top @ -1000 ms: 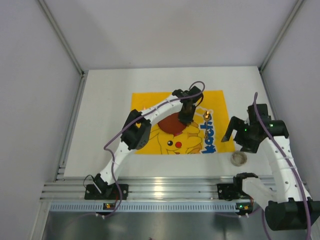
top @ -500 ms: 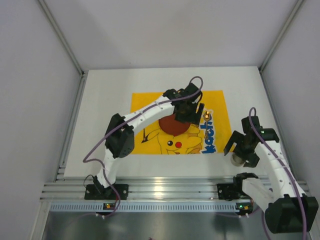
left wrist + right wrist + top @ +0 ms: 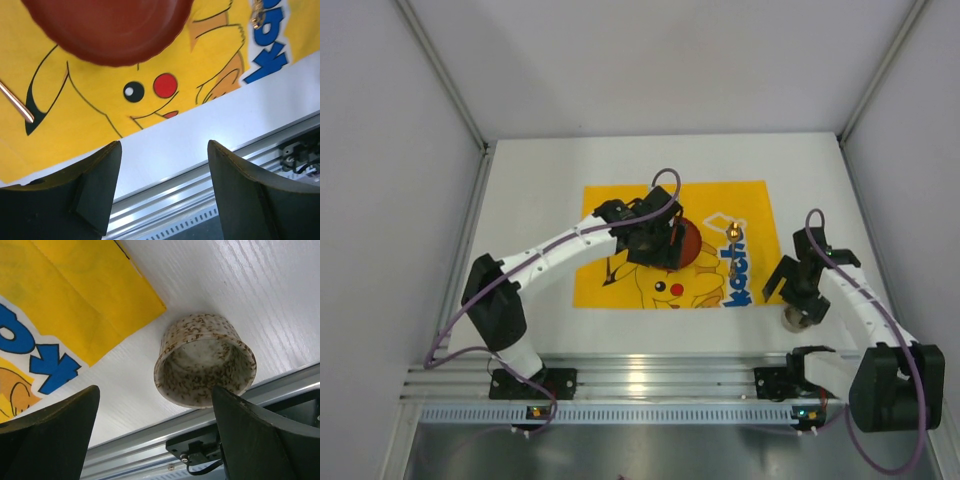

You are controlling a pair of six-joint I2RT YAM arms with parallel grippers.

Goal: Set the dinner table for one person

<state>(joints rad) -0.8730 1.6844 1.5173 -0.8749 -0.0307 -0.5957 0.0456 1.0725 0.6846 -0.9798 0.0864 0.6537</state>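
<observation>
On the white dinner table [image 3: 530, 200] lies a yellow cartoon-print cloth [image 3: 610, 210]. A dark red plate [image 3: 688, 243] [image 3: 107, 30] rests flat on the cloth. My left gripper [image 3: 655, 245] [image 3: 164, 146] hovers just near-left of the plate, open and holding nothing. A speckled cream cup [image 3: 798, 318] [image 3: 205, 360] stands upright on the bare table off the cloth's near right corner. Over the cup is my right gripper [image 3: 796, 298] [image 3: 156, 390], open wide, with the cup just ahead of its right finger [image 3: 260, 435] and untouched.
A gold utensil [image 3: 732, 240] [image 3: 257, 12] lies on the cloth right of the plate. A copper-coloured utensil end [image 3: 15, 102] shows on the cloth's left part. The aluminium rail [image 3: 640, 375] [image 3: 150, 440] runs along the near edge, close in front of the cup.
My left gripper opened, let go of the plate and drew back to the left. My right gripper came nearer and lower, ending over the cup.
</observation>
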